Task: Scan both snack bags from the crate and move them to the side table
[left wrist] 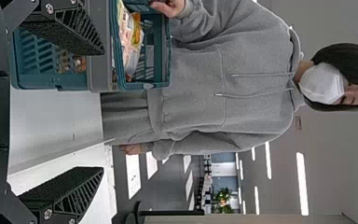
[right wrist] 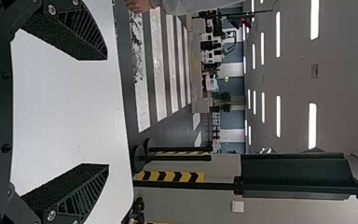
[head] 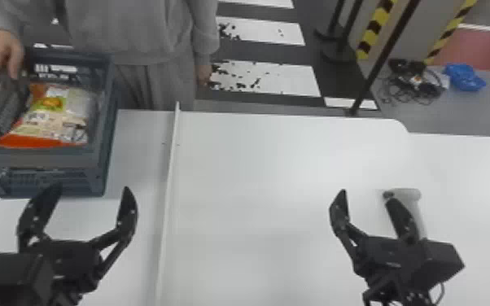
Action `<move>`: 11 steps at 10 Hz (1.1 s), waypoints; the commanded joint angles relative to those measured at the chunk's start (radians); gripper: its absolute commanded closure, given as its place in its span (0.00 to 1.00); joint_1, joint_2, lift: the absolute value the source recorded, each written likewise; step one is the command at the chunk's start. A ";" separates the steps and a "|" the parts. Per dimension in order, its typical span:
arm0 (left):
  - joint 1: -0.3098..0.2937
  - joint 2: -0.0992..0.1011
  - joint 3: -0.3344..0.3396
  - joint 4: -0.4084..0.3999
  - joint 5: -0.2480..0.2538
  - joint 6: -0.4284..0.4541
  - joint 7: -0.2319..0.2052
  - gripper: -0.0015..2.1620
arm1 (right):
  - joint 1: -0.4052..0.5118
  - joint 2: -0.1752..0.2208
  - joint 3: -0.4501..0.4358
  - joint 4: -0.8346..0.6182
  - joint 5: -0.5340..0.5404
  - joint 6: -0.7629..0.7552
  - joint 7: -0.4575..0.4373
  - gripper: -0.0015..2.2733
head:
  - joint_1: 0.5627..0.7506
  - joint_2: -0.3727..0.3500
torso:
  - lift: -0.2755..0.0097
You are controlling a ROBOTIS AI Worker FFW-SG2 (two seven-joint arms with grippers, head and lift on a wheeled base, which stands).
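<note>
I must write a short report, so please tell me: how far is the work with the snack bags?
Nothing looks finished: snack packaging lies in the crate. Nothing is in hand: the left hand and right hand are open and empty, and the apparent scanner lies on the table. Scanning and moving both bags seem left.

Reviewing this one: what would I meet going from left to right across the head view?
Blue-grey plastic crate → thin white raised strip → pale grey handheld scanner → crumpled blue plastic bundle.
</note>
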 commanded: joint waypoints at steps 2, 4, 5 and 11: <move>-0.002 0.000 0.002 0.005 0.005 -0.002 -0.008 0.05 | -0.004 0.002 0.000 0.006 0.000 0.000 0.000 0.05 | 0.70 0.34 | 0.70; -0.005 0.000 0.003 0.007 0.008 -0.002 -0.010 0.05 | -0.005 0.002 0.000 0.006 0.000 0.000 0.000 0.05 | 0.70 0.34 | 0.70; -0.005 0.000 0.003 0.007 0.008 -0.002 -0.010 0.05 | -0.005 0.002 0.000 0.006 0.000 0.000 0.000 0.05 | 0.70 0.34 | 0.70; -0.005 0.000 0.003 0.004 0.006 -0.002 -0.014 0.05 | -0.005 0.002 0.000 0.008 0.000 0.003 0.000 0.05 | 0.70 0.34 | 0.70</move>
